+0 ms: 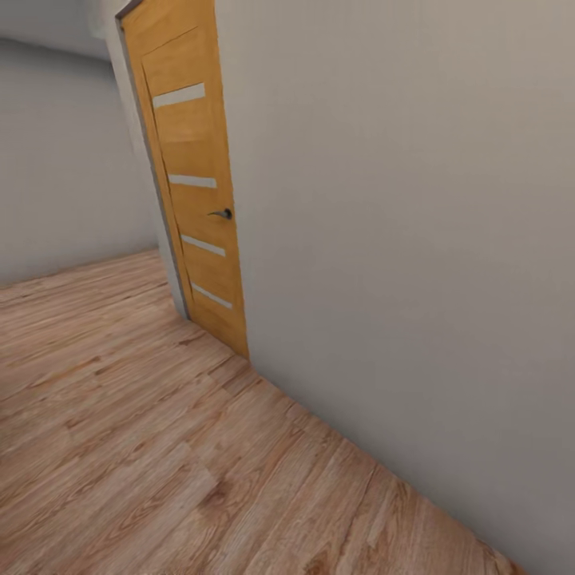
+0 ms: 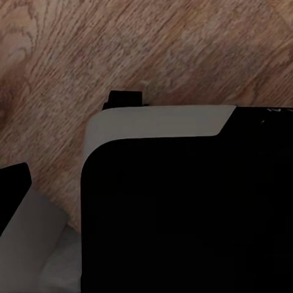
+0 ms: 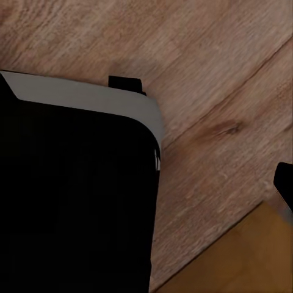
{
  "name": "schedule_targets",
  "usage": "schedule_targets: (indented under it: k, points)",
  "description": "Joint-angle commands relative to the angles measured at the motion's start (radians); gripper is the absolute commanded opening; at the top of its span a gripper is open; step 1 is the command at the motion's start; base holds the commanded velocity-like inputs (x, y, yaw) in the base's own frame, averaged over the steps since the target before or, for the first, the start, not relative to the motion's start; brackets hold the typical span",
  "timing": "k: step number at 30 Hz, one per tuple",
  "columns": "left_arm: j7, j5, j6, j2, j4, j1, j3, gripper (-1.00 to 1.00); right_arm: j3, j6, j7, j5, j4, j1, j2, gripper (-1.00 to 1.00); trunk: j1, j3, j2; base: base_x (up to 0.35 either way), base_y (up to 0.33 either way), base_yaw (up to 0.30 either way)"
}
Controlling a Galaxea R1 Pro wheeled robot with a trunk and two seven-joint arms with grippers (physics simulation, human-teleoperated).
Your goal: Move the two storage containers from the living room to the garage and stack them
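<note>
The two storage containers are out of view, and so is the garage. I face a light wood plank floor [image 1: 144, 447] that runs along a plain grey wall [image 1: 415, 239]. Both wrist views look down on this plank floor [image 2: 152, 43] [image 3: 207, 67], past black and white parts of my own body [image 2: 183, 207] [image 3: 73, 195].
A closed orange-brown wooden door [image 1: 196, 184] with pale horizontal strips and a dark handle [image 1: 222, 214] stands in the wall ahead. Another grey wall [image 1: 64, 160] closes the far left. An orange-brown flat surface [image 3: 244, 262] fills one corner of the right wrist view; what it is I cannot tell.
</note>
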State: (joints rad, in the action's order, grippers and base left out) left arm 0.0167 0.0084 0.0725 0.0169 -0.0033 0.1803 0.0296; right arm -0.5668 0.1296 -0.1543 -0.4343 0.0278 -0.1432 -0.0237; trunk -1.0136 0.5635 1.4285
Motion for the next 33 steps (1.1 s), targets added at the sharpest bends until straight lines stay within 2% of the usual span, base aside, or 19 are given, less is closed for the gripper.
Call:
schedule_targets:
  k: [1, 15, 33]
  points:
    - [0.002, 0.001, 0.004, 0.0, 0.001, 0.001, 0.003, 1.0, -0.008, 0.005, -0.001, -0.005, 0.003, -0.001, -0.001, 1.0, 0.0, 0.001, 0.0, 0.0, 0.0, 0.036]
    - [0.002, 0.001, 0.004, 0.0, 0.001, 0.001, 0.003, 1.0, -0.008, 0.006, 0.009, -0.002, 0.003, -0.001, -0.003, 1.0, 0.0, 0.001, 0.0, 0.0, 0.0, 0.008]
    - [0.002, 0.001, 0.004, 0.0, 0.001, 0.001, 0.003, 1.0, -0.008, 0.005, 0.009, -0.001, 0.003, -0.001, -0.001, 1.0, 0.0, 0.001, 0.0, 0.0, 0.0, 0.252]
